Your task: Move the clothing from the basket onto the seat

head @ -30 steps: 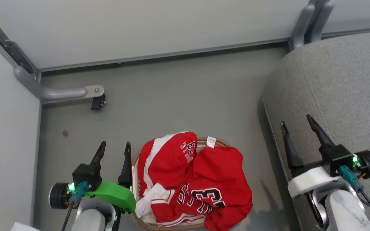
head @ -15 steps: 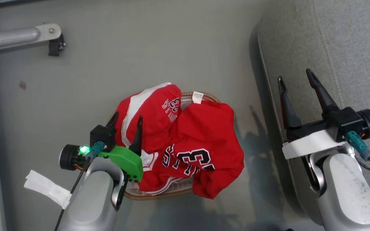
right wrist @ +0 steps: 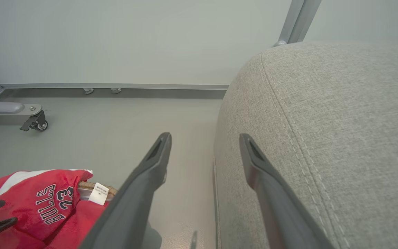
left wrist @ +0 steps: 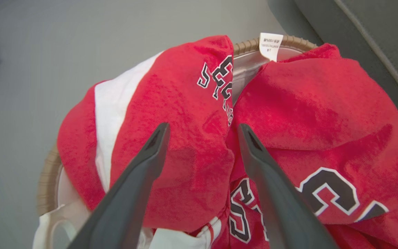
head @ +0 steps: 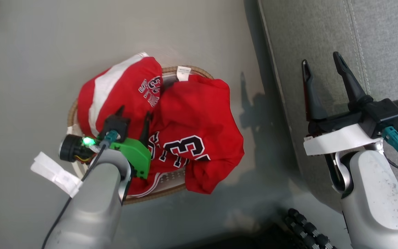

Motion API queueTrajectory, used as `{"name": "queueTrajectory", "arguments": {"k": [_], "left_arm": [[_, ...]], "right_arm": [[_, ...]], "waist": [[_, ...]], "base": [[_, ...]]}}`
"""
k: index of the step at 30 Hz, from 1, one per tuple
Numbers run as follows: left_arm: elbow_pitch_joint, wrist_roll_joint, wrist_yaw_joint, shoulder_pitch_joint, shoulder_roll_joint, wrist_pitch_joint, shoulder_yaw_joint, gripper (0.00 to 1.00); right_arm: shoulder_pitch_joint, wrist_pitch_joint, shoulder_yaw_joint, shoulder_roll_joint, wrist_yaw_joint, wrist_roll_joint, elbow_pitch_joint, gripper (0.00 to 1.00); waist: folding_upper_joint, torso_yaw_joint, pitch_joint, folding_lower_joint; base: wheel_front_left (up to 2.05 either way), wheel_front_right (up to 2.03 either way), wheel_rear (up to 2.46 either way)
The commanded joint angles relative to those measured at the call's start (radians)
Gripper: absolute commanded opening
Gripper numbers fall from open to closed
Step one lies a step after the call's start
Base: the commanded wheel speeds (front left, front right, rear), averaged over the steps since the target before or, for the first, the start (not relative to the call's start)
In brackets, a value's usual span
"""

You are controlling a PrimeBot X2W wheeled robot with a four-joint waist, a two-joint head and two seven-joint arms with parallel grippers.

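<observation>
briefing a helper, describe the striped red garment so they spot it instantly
Beside the grey seat stands a woven-rimmed basket of red clothes. The striped garment lies on the side away from the seat; its broad white stripe distinguishes it from the "23" jersey.

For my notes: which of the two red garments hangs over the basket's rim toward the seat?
The jersey with the number 23; the striped garment lies on the side away from the seat.

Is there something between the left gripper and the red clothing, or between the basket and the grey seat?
Nothing visible stands in the way. The left gripper is right over the clothing with its jaws open, and no other thing lies between them. Between the basket and the seat lies floor with only shadows on it.
</observation>
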Motion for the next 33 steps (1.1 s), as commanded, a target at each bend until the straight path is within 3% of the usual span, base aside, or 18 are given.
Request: {"name": "queueTrajectory", "arguments": {"k": [1, 13, 14, 15, 16, 17, 25, 33], "left_arm": [[0.013, 0.010, 0.015, -0.038, 0.016, 0.000, 0.007, 1.00], [0.164, -0.010, 0.077, -0.125, 0.027, 0.000, 0.034, 0.98], [0.177, -0.012, 0.076, -0.127, 0.025, 0.000, 0.034, 0.78], [0.190, -0.015, 0.076, -0.131, 0.024, 0.000, 0.033, 0.39], [0.197, -0.016, 0.076, -0.136, 0.024, 0.000, 0.033, 0.23], [0.205, -0.018, 0.075, -0.140, 0.023, 0.000, 0.032, 0.00], [0.184, -0.036, 0.066, -0.118, 0.019, 0.000, 0.035, 0.00], [0.090, -0.042, 0.055, -0.023, 0.020, 0.000, 0.042, 0.00]], "right_arm": [[-0.022, -0.002, 0.004, -0.002, -0.001, 0.011, -0.008, 1.00], [-0.058, -0.002, 0.020, -0.002, -0.001, 0.035, -0.008, 1.00], [-0.058, -0.002, 0.020, -0.002, -0.001, 0.036, -0.007, 1.00], [-0.057, -0.002, 0.022, -0.002, -0.001, 0.036, -0.005, 1.00], [-0.058, -0.002, 0.023, -0.002, -0.001, 0.036, -0.005, 1.00], [-0.060, -0.002, 0.024, -0.002, -0.001, 0.036, -0.005, 1.00], [-0.046, -0.002, 0.021, -0.002, -0.001, 0.016, 0.005, 1.00], [-0.003, -0.002, 0.019, -0.002, -0.001, -0.015, 0.024, 1.00]], "waist": [[0.0000, -0.056, 0.074, -0.0002], [0.0000, -0.075, 0.129, -0.0002], [0.0000, -0.075, 0.128, -0.0002], [0.0000, -0.075, 0.127, -0.0002], [0.0000, -0.075, 0.126, -0.0002], [0.0000, -0.075, 0.125, -0.0002], [0.0000, -0.064, 0.095, -0.0002], [0.0000, -0.033, -0.016, -0.0002]], "base": [[0.00, 0.00, 0.00], [0.00, 0.00, 0.00], [0.00, 0.00, 0.00], [0.00, 0.00, 0.00], [0.00, 0.00, 0.00], [0.00, 0.00, 0.00], [0.00, 0.00, 0.00], [0.00, 0.00, 0.00]]}}
